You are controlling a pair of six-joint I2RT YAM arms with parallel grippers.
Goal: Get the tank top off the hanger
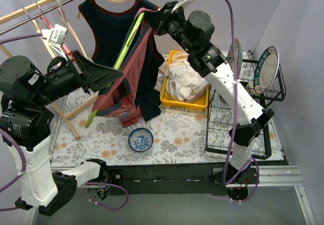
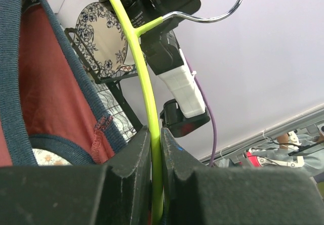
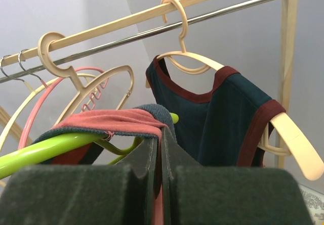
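A red tank top with navy trim [image 1: 126, 86] hangs off a lime green hanger [image 1: 121, 58], held in the air between both arms. My left gripper [image 1: 117, 75] is shut on the hanger's green bar, which runs up between its jaws in the left wrist view [image 2: 152, 108]; the red fabric [image 2: 50, 88] hangs to the left there. My right gripper [image 1: 150, 16] is shut on the top's red strap [image 3: 116, 121] at the hanger's upper end [image 3: 61, 146], with the cloth pinched between its jaws [image 3: 162, 136].
A navy tank top with maroon trim [image 1: 109, 30] hangs on a beige hanger on the wooden rack rail [image 1: 40, 3] behind. A yellow bin [image 1: 166, 99] holds cloth. A blue bowl [image 1: 140, 139] sits at the front. A black dish rack [image 1: 238, 119] with plates stands right.
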